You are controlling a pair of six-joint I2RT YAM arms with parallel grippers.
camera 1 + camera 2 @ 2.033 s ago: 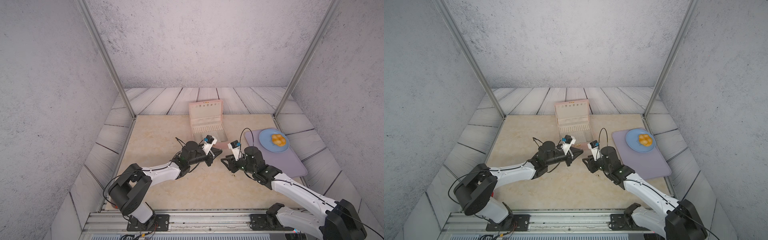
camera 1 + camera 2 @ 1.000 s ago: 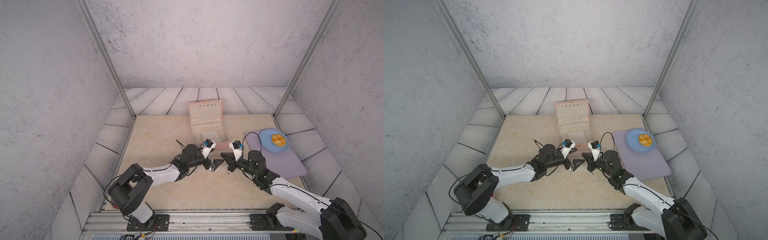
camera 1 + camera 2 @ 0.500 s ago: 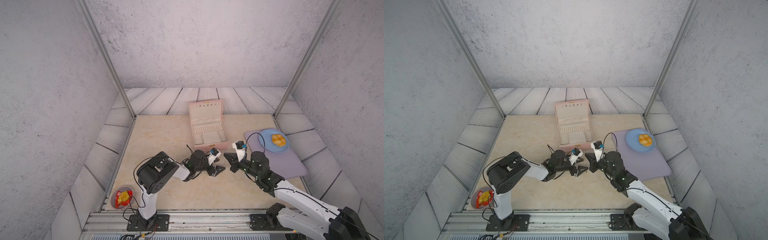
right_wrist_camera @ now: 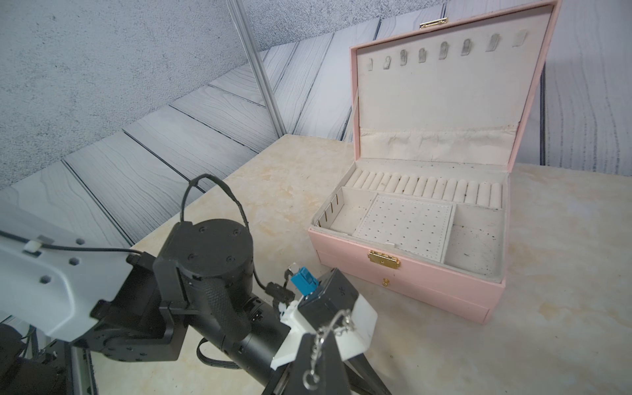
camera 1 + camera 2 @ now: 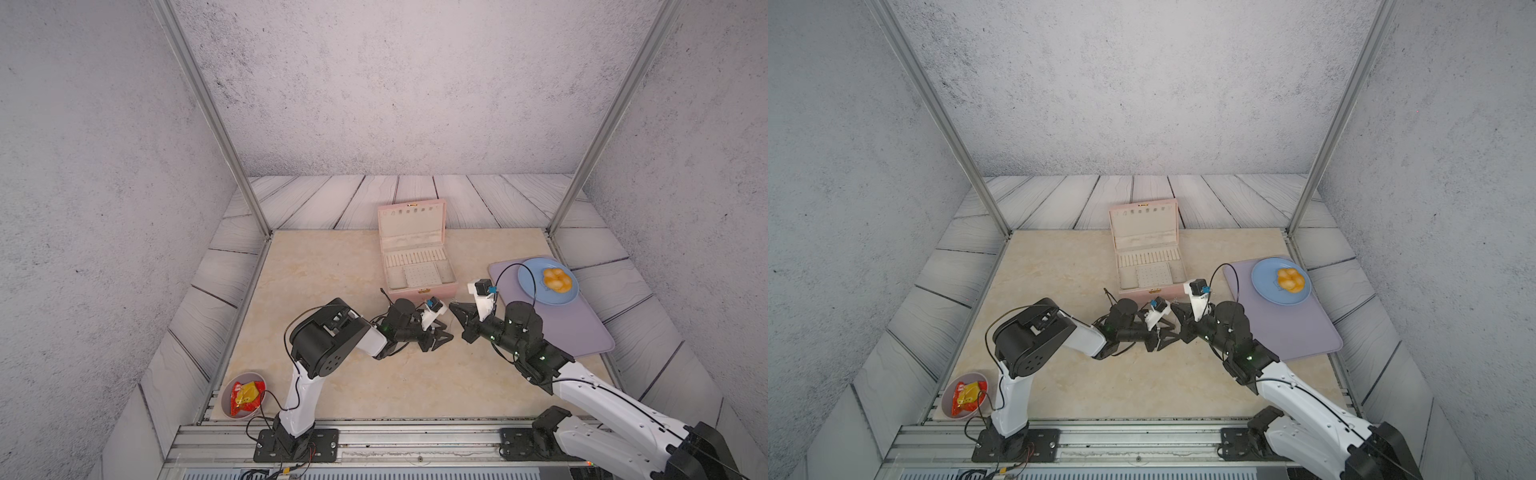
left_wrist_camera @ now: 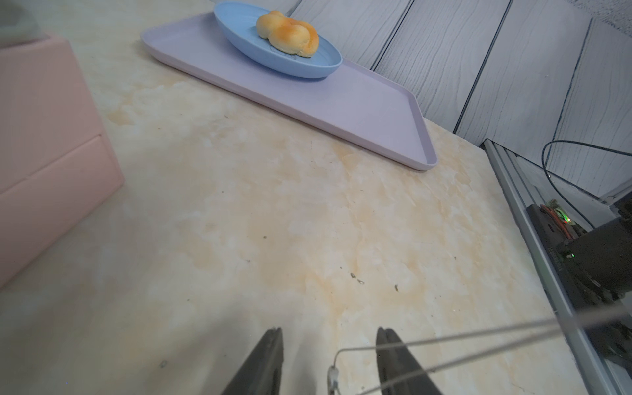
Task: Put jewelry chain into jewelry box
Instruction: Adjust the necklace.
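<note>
Nearest the front rail of the desk [image 5: 332, 266], a small bowl [image 5: 249, 415] with a red snack packet sits by the left arm's base and has no part in this job. Just beyond it, mid-desk, the two end effectors meet almost tip to tip. The right end effector [image 5: 455, 309] is pinched tight on the chain [image 4: 313, 362], whose links and end ring drape over its closed tips in the right wrist view. The left end effector [image 6: 329, 331] stands partway apart; in its own wrist view two taut strands run in from the side, cross one finger and turn at a small fitting hanging in the gap, with nothing visibly pinched yet. So the chain hangs strung between the two arms in front of the box [image 5: 403, 294], not in it, and it is too fine to trace in the top views. Farther back the box stands with its lid up, its ridged rolls, dotted panel and side pockets bare; a lilac tray [image 5: 582, 332] with a plate and a bun lies off to its right. The step in hand looks like the second grip on the free end. The next move calls for the left fingers to shut squarely on those thin strands; then both arms should likely rise to clear the front wall, carry the chain over a pocket, lower the slack inside and only then let go.
</note>
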